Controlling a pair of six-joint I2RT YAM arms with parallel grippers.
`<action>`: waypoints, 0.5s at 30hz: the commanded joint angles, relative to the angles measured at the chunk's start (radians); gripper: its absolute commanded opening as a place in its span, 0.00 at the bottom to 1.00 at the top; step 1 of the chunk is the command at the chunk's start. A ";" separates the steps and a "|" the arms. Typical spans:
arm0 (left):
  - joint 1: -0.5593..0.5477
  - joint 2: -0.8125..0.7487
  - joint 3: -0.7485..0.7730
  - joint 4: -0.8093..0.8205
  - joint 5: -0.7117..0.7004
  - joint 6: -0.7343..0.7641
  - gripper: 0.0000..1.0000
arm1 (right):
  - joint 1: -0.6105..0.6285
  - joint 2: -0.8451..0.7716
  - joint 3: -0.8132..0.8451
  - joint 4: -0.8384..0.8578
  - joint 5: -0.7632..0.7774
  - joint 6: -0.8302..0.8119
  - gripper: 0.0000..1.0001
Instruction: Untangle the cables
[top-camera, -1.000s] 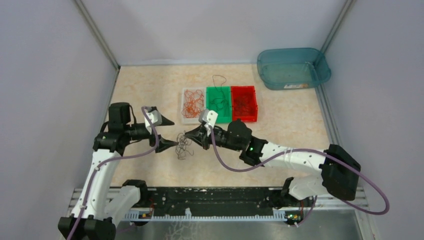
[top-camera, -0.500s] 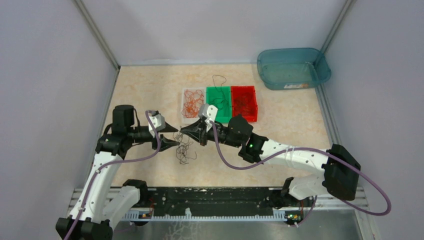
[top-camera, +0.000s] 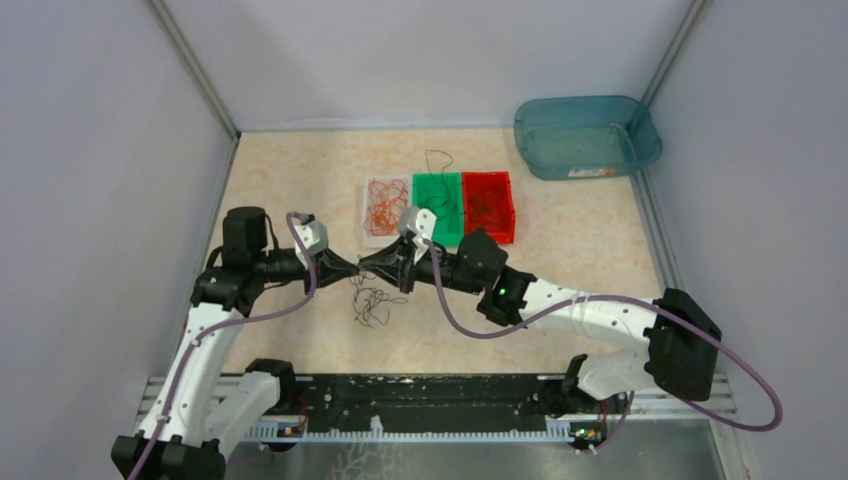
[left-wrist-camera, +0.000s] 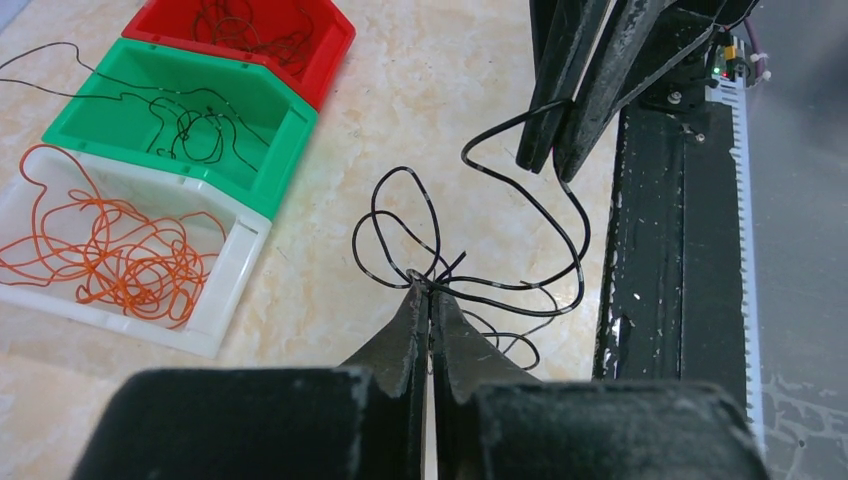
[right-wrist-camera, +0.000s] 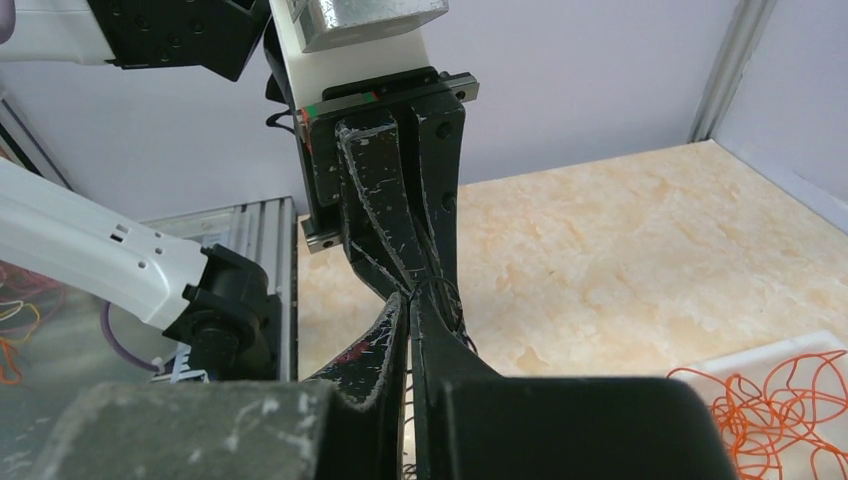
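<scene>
A loose tangle of thin black cables (top-camera: 372, 302) hangs over the beige table between my arms. My left gripper (top-camera: 351, 270) is shut on a knot of the black cables (left-wrist-camera: 445, 270), where several loops cross. My right gripper (top-camera: 364, 268) faces it tip to tip, shut on a strand of the same tangle; in the left wrist view its fingers (left-wrist-camera: 560, 120) hang just above with the wire pinched. From the right wrist view, my right gripper (right-wrist-camera: 412, 292) meets the left fingers (right-wrist-camera: 385, 220). Orange-red cables (left-wrist-camera: 120, 250) fill the white tray (top-camera: 372, 236).
A green tray (top-camera: 452, 236) and a red tray (top-camera: 505, 236) beside the white one hold dark cables, one strand (top-camera: 437, 160) trailing out the back. A teal bin (top-camera: 585, 135) sits at the far right corner. The black rail (left-wrist-camera: 660, 280) runs along the near edge.
My left gripper has shut on the black tangle and barely moved. The right gripper moved left and slightly up with its strand, lifting part of the tangle.
</scene>
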 joint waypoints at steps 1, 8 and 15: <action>-0.004 -0.013 0.028 0.010 0.031 -0.014 0.04 | 0.003 -0.060 0.032 0.070 0.000 0.016 0.02; -0.003 -0.016 0.032 -0.037 0.008 0.037 0.00 | -0.019 -0.119 0.023 0.037 0.030 0.003 0.40; -0.003 0.006 0.157 0.051 0.084 -0.166 0.00 | -0.123 -0.206 -0.153 0.098 0.027 0.115 0.72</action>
